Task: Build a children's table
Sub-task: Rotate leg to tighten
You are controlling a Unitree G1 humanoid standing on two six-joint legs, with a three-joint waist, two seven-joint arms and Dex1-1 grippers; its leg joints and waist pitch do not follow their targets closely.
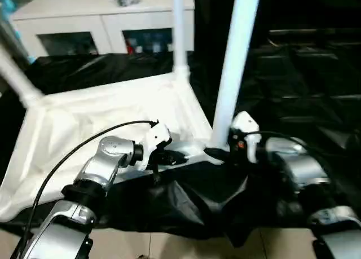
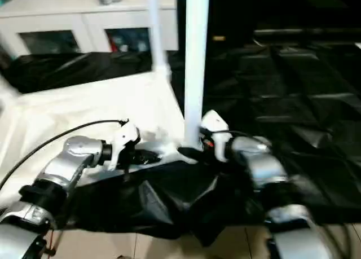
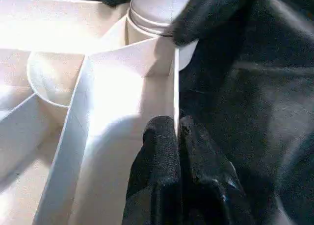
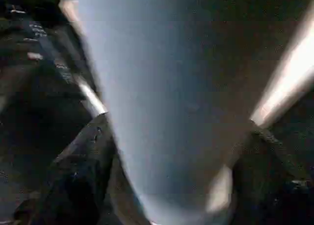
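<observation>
Left gripper: the two black fingers were pressed together on the thin outer wall of the white table top, at its near edge just beside the near right corner; the wall was pinched between them.
Right gripper: it was set at the base of the near leg, one finger to either side of the tube; the right wrist view showed the fingers spread wide around it, and whether they pressed on it could not be told.
Near leg: it stood upright in the near right corner socket, a ringed collar seen where tube met socket.
Other legs: a far right leg rose from the far corner, and a far left leg slanted up at the left.
Table top: it lay upside down, ribs up, on the black-draped work table, in front of a white cabinet.
Step in hand: seating the near right leg was judged to be under way or just finished, the top being steadied by the left gripper.
Next move: the leg's seating would need checking before the right gripper were drawn clear sideways without tipping it.
</observation>
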